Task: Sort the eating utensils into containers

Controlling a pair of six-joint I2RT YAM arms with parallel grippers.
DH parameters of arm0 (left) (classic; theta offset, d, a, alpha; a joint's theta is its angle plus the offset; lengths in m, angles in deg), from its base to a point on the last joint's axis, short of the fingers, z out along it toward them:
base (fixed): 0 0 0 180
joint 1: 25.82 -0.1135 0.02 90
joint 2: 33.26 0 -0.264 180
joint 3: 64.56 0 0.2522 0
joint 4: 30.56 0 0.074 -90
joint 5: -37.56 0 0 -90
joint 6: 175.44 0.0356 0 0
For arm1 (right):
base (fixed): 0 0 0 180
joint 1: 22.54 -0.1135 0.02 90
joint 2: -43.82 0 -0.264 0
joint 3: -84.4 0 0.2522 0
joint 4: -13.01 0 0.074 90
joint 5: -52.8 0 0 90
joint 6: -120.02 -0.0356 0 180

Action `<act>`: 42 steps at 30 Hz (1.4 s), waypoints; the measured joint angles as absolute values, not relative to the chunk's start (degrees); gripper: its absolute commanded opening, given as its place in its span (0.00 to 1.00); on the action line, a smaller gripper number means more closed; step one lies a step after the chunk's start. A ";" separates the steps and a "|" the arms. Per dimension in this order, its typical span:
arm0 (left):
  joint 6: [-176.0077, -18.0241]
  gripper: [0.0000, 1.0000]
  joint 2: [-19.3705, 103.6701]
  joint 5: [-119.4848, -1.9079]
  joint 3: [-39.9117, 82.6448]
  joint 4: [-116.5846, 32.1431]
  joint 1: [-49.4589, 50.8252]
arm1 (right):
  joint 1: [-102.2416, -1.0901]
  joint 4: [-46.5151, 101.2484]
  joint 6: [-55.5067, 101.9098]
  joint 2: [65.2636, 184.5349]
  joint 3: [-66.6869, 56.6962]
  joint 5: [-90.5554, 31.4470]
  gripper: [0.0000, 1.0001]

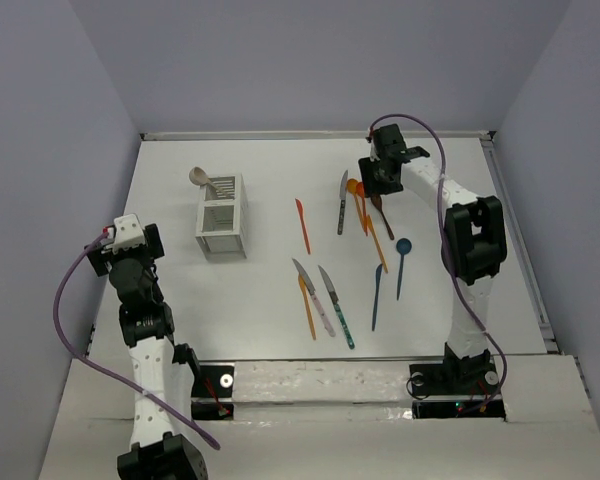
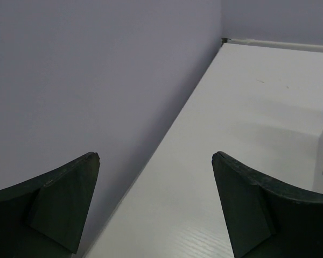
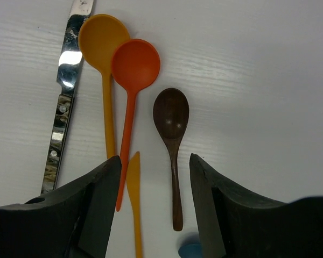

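One beige spoon point(image 1: 200, 177) stands in the white caddy point(image 1: 223, 228), while the other spoons and knives point(image 1: 337, 308) lie loose on the bench point(image 1: 260, 300). The right end effector point(image 3: 155, 161), jaws apart, hovers over a brown spoon point(image 3: 172, 115). The left end effector point(image 2: 156, 156), also apart, hangs by the wall.

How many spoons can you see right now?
5. One beige spoon stands in the caddy. The yellow-orange spoon, red-orange spoon and brown spoon lie together under the right gripper. A blue spoon lies just nearer. A slim blue piece is a knife.
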State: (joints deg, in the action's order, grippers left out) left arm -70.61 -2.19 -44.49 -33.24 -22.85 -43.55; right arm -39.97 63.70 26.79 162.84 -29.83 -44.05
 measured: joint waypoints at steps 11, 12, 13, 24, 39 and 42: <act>-70.04 0.99 2.51 -30.48 -35.91 -16.01 -43.55 | -39.64 66.30 27.23 164.39 -29.04 -45.25 0.57; -70.04 0.99 2.14 -30.26 -36.28 -15.83 -43.58 | -39.64 66.26 27.27 164.39 -28.78 -45.25 0.57; -69.99 0.99 1.70 -30.15 -36.54 -15.79 -43.58 | -39.64 66.28 27.34 164.39 -28.45 -45.23 0.57; -69.78 0.99 -1.20 -29.74 -37.33 -12.99 -43.58 | -39.38 66.56 28.32 168.24 -27.79 -45.12 0.49; -69.73 0.99 -0.96 -29.91 -37.33 -12.84 -43.58 | -38.70 68.77 30.84 169.48 -29.17 -46.54 0.00; -69.71 0.99 -0.98 -29.96 -37.33 -12.84 -43.55 | -38.68 71.70 31.12 169.51 -31.55 -48.40 0.00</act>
